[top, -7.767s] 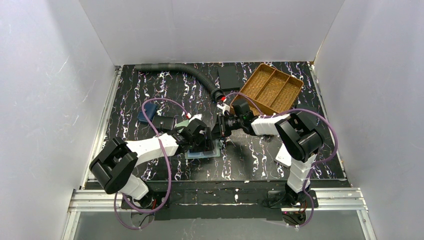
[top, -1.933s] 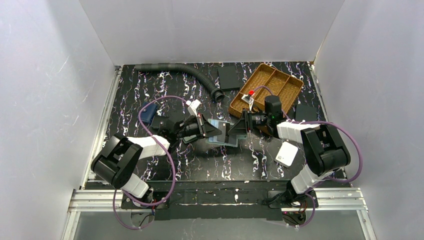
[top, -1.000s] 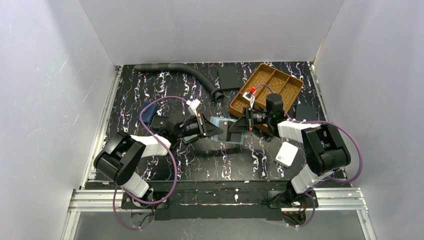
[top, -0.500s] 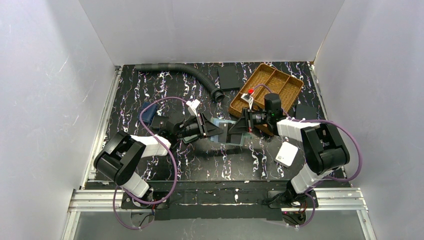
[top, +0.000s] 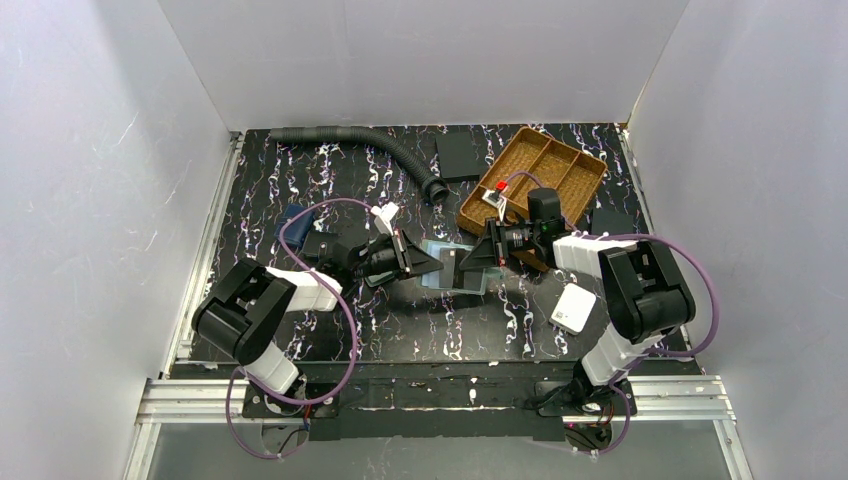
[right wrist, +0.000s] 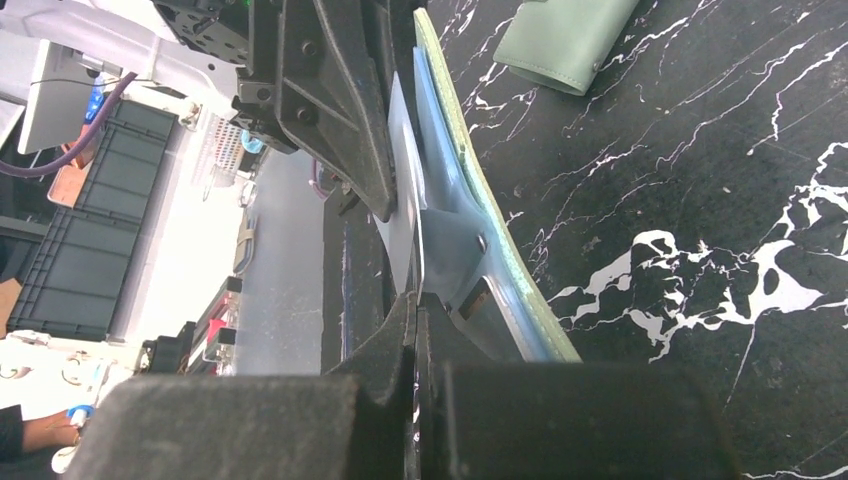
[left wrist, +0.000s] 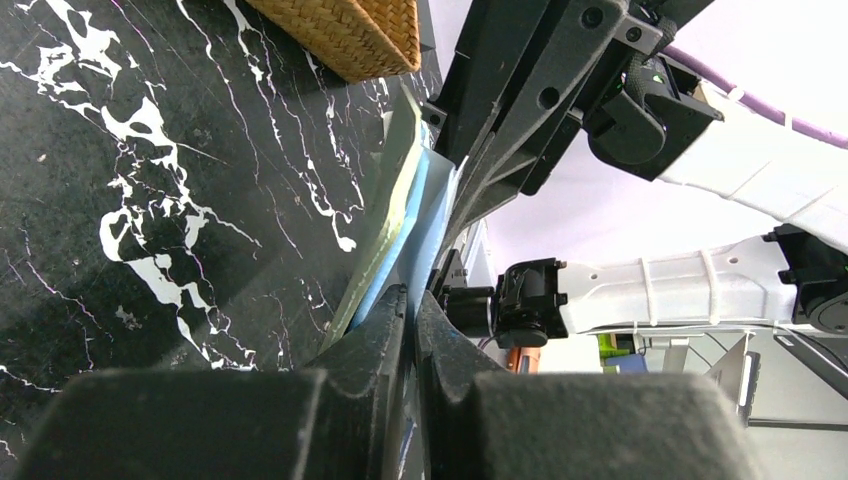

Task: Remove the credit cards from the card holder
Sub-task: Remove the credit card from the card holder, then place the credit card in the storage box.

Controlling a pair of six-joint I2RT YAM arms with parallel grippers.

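The card holder (top: 455,280) hangs open above mid-table between both grippers, sage green outside and pale blue inside. My left gripper (top: 432,262) is shut on its pale-blue flap; its tips (left wrist: 412,292) pinch that layer beside the green edge (left wrist: 392,190). My right gripper (top: 468,262) faces it from the right. In the right wrist view the right gripper (right wrist: 413,300) is shut on a thin credit card (right wrist: 405,200), seen edge-on and washed pale by glare, beside the holder's inner face (right wrist: 440,140). The left fingers (right wrist: 335,110) stand just behind. Any other card is hidden.
A second green holder (right wrist: 565,40) lies closed on the table behind the left gripper. The wicker tray (top: 530,132) stands at the back right, and a white box (top: 573,308) lies near the right arm. A black hose (top: 390,150), a black slab (top: 459,155) and a navy pouch (top: 292,222) are also here.
The held holder and both grippers have stayed in about the same place. The left jaws loosened briefly and closed again on the flap. The right grip has stayed shut.
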